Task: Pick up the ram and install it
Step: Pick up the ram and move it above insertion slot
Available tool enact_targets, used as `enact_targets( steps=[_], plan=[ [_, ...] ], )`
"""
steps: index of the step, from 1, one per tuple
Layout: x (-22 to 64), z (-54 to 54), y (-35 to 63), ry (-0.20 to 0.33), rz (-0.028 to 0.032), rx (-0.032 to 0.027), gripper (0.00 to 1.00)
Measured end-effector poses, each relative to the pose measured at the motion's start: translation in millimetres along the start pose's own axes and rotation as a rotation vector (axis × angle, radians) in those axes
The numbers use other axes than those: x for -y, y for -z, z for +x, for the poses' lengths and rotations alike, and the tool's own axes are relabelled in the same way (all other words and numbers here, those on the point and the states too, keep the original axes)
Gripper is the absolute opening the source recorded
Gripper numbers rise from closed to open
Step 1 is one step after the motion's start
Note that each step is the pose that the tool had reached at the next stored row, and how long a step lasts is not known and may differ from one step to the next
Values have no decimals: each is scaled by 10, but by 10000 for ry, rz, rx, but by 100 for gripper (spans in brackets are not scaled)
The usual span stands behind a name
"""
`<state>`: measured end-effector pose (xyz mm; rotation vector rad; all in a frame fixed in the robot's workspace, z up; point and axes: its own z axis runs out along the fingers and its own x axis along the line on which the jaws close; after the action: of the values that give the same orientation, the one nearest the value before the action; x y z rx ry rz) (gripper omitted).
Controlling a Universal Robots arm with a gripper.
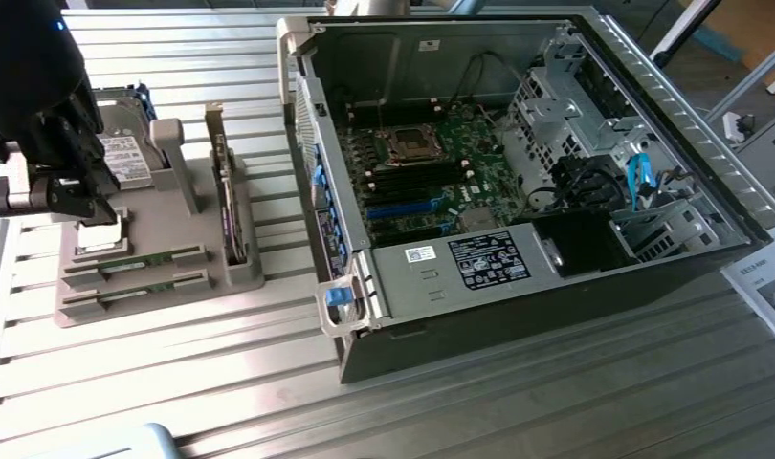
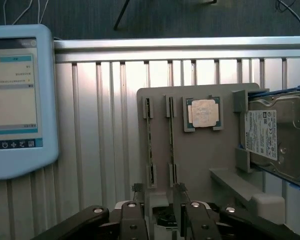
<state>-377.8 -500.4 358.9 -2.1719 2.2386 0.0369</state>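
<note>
Edgewise, ram (image 2: 171,145) lengthwise in holder (image 2: 205,160) slot.

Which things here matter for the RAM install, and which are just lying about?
Job: two thin green RAM sticks in the grey plastic holder; gripper, jaws open; green motherboard in the open black computer case.
Lying about: square silver processor chip; silver hard drive; dark expansion card; light-blue touchscreen pendant.

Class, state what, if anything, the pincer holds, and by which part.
Nothing: the pincer hangs open over the grey tray, both ram sticks lying in their slots.
</note>
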Motion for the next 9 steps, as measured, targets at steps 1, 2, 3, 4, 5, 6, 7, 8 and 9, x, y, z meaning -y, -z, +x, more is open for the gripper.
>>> enact_targets(
  steps=[1,2,3,4,5,6,7,8,9],
  plan=[
    [-1,1,-22,3,1,1,36],
    [-4,2,-37,3,1,1,36],
    [-9,2,-54,3,1,2,36],
    [-14,3,-71,3,1,2,36],
    [-19,4,-90,4,0,2,36],
    [-23,4,-105,4,0,2,36],
    [-26,5,-127,5,1,2,36],
    [-27,6,-147,5,1,2,36],
    [-28,6,-170,6,0,2,36]
  ],
)
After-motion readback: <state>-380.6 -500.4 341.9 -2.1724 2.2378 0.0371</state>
